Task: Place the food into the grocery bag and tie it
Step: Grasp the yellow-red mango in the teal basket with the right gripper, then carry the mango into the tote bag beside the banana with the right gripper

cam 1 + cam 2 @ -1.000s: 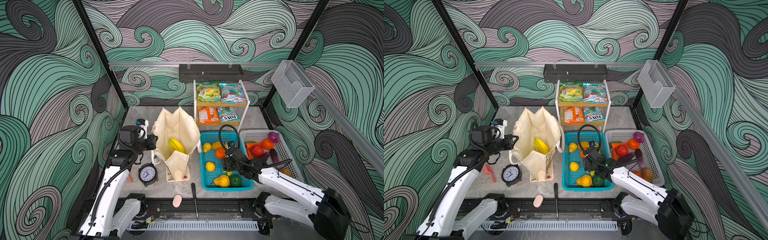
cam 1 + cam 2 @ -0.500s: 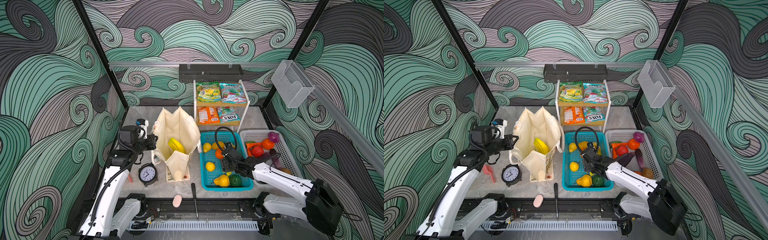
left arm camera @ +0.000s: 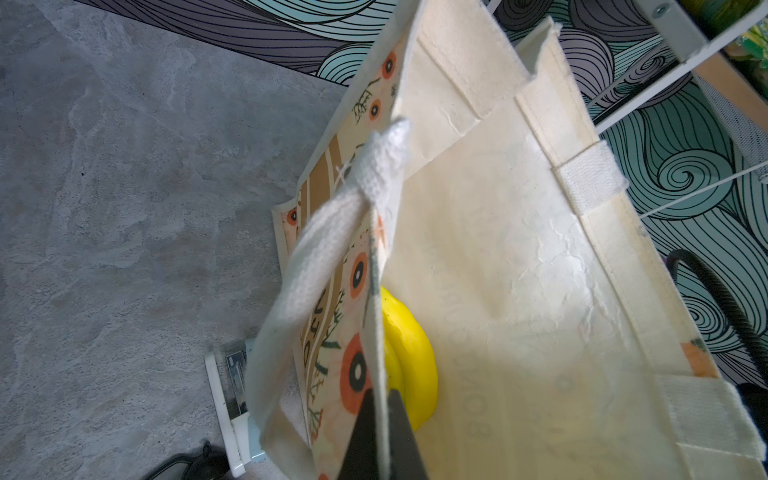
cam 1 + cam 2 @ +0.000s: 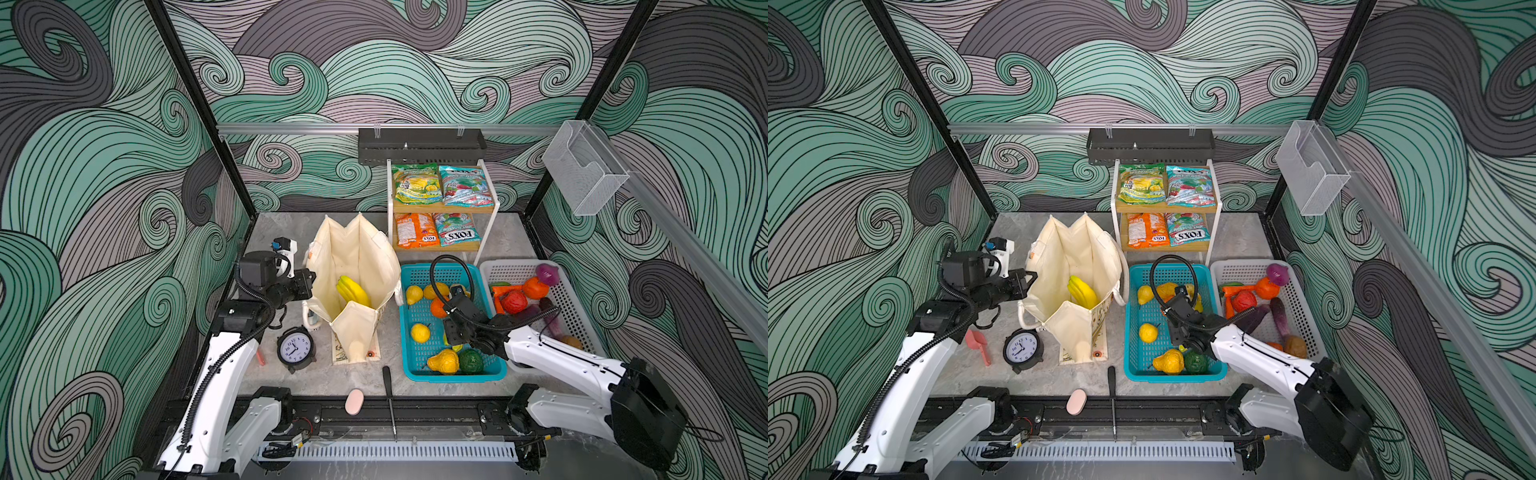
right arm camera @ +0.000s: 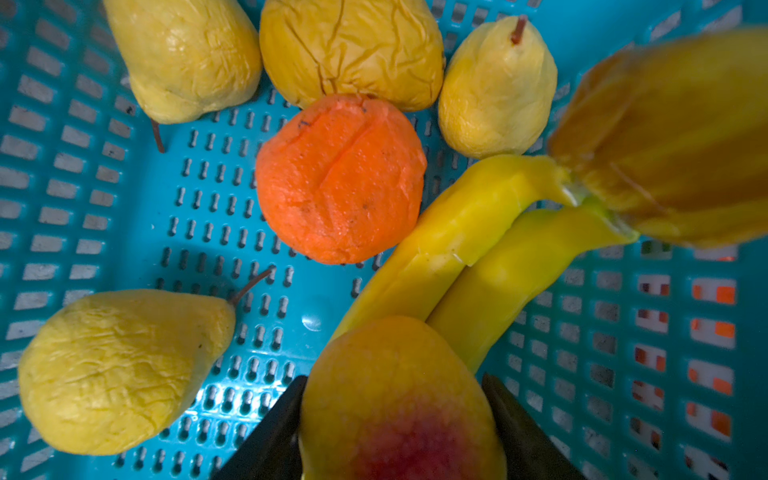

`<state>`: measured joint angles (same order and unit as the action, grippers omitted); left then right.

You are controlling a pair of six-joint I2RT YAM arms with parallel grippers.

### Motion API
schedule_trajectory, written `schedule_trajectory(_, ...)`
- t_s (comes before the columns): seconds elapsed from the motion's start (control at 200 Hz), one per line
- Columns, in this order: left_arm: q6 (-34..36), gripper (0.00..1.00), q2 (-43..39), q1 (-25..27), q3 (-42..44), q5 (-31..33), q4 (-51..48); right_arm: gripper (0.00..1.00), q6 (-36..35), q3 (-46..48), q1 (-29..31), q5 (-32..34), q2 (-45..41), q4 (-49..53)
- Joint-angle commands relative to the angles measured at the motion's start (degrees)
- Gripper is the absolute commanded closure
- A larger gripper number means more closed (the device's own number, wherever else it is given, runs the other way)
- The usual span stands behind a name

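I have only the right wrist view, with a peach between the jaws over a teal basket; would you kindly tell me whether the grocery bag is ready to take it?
Observer: Yes, the grocery bag stands open just left of the teal basket in both top views.
Operator: Thank you; is anything holding its mouth open?
Observer: The left gripper is shut on the bag's side rim.
Operator: Is any food inside already?
Observer: A bunch of yellow bananas lies inside it.
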<state>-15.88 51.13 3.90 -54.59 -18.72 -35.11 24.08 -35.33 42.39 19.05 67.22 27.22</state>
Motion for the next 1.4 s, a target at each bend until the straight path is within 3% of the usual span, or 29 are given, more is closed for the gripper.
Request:
schedule_trajectory(0.0,0.68,1.00,-1.23,0.32,-0.19,-1.40,2.09,0.41,-0.28,-2.30,-0.28,-1.42,-3.93,2.19)
schedule_trajectory(0.26,0.68,1.00,-1.06,0.32,-0.26,-1.56,1.98,0.42,-2.27,-8.35,-0.29,-6.04,-13.24,5.18)
schedule_trajectory(0.52,0.68,1.00,-0.90,0.32,-0.17,-2.27,2.07,0.44,-7.90,-20.53,-0.17,-10.87,-12.50,5.39)
schedule_trajectory(0.735,0.61,1.00,-0.86,0.32,-0.11,-3.66,2.65,0.45,-8.41,-32.41,1.03,-16.52,-4.24,2.66)
schedule_trajectory(1.171,0.44,1.00,-0.23,0.32,0.09,-6.36,3.56,0.46,-14.00,-60.29,12.32,-20.85,23.09,3.30)
schedule_trajectory(1.396,-0.33,1.00,-0.32,0.32,0.43,-8.41,4.70,0.46,-14.79,-65.83,14.38,-22.27,33.52,5.23)
